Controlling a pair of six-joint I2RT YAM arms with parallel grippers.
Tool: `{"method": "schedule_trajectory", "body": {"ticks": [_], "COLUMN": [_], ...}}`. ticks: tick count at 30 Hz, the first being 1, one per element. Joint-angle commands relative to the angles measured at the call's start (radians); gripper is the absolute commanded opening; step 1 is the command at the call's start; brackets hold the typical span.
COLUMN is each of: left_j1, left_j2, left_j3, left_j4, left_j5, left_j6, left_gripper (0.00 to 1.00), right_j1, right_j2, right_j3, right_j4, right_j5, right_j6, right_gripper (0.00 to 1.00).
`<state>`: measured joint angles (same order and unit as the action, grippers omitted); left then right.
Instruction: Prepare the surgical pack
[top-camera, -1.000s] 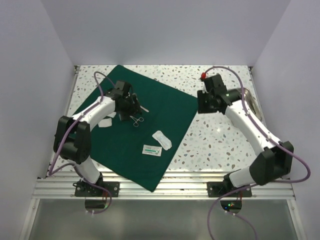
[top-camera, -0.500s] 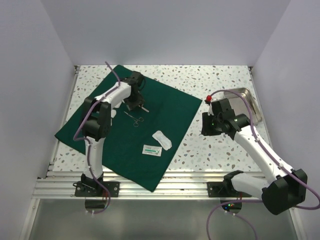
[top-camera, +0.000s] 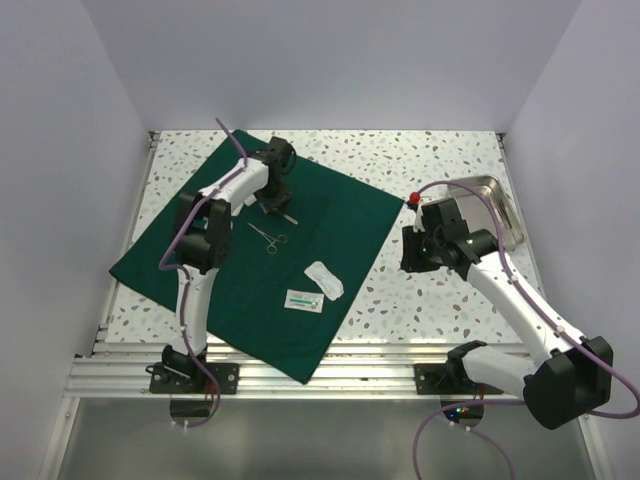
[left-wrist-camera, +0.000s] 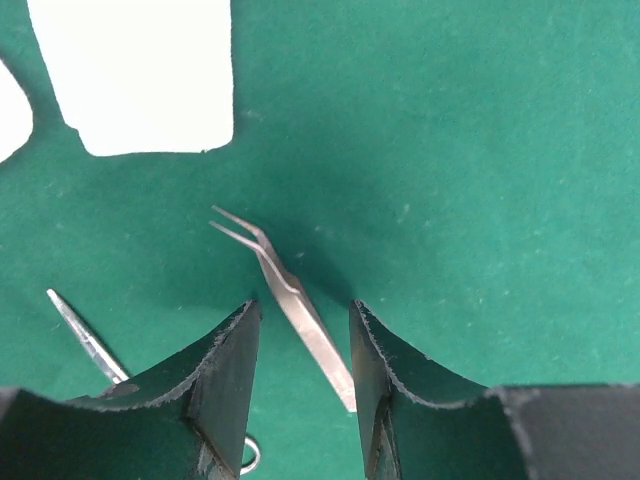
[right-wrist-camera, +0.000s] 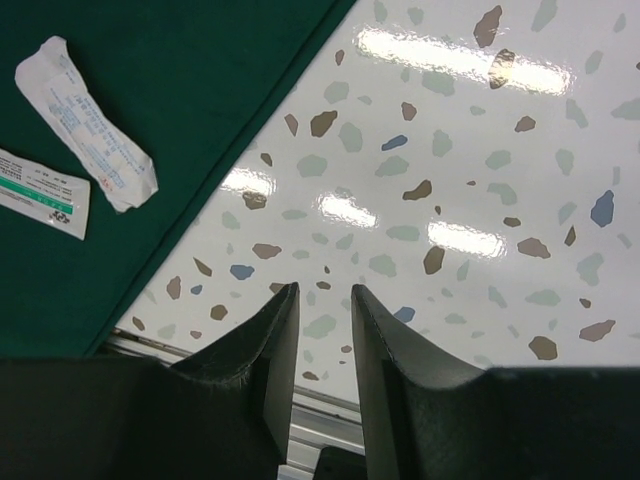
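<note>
Your left end effector (left-wrist-camera: 302, 322), jaws apart, straddles the tweezers (left-wrist-camera: 288, 298) on the green drape (left-wrist-camera: 480, 150) near the far edge of the counter (top-camera: 420, 300); your right end effector (right-wrist-camera: 324, 297) is slightly parted, empty.

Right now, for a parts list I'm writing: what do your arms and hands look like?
The left arm and right arm have white links, black joints and a looping purple cable each. A red part sits by the right wrist. The left hand and right hand each have two dark matte fingers, flat inside.
</note>
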<state>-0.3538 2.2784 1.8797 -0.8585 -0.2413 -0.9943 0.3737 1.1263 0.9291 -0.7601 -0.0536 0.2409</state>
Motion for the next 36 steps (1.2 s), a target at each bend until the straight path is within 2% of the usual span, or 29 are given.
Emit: {"method": "schedule_trajectory", "body": {"ticks": [1,7,10,11,16,20,21,24,27,30,33,36], "left_j1": [0.001,0.013,0.016,0.021,0.021,0.004,0.003,-0.011,-0.013,-0.013,-0.016,-0.024], "left_j2": [0.023,0.059,0.061,0.059,0.010,-0.081,-0.145,-0.314,-0.478,-0.604,-0.666,-0.715], "left_j3": [0.061,0.082,0.081,0.082,0.070,0.021,-0.031,-0.184,-0.348,-0.477,-0.552,-0.611], "left_j4": [-0.020,-0.042,-0.040,-0.040,-0.037,-0.047,-0.024,0.074,0.196,0.286,0.312,0.320], "left_j5": [-0.042,-0.027,-0.015,-0.012,0.039,0.117,0.152,0.236,0.396,0.515,0.601,0.616], "left_j6": [-0.009,-0.014,-0.003,0.002,0.054,0.103,0.127,0.158,0.161,0.141,0.137,0.151], "left_gripper": [0.45,0.42,0.28,0.20,0.00,0.00,0.00,0.00,0.00,0.00,0.00,0.00], "right_j1": [-0.002,-0.002,-0.002,-0.001,-0.001,-0.001,-0.002,0.002,0.024,0.066,0.114,0.160], "right_j2": [0.000,-0.008,-0.007,-0.002,0.039,0.153,0.214,0.298,0.374,0.440,0.513,0.550], "right_j3": [-0.007,-0.007,-0.003,0.002,0.062,0.134,0.163,0.194,0.214,0.238,0.298,0.342], "right_j4": [0.030,0.028,0.024,0.022,0.031,0.085,0.097,0.197,0.335,0.448,0.518,0.548], "right_j5": [-0.014,0.003,0.000,-0.003,-0.069,-0.294,-0.398,-0.562,-0.636,-0.687,-0.726,-0.717], "right_j6": [-0.017,-0.017,-0.015,-0.015,-0.021,-0.032,-0.020,0.053,0.130,0.205,0.273,0.314], "right_gripper": [0.32,0.31,0.31,0.31,0.33,0.47,0.48,0.50,0.55,0.55,0.55,0.55]}}
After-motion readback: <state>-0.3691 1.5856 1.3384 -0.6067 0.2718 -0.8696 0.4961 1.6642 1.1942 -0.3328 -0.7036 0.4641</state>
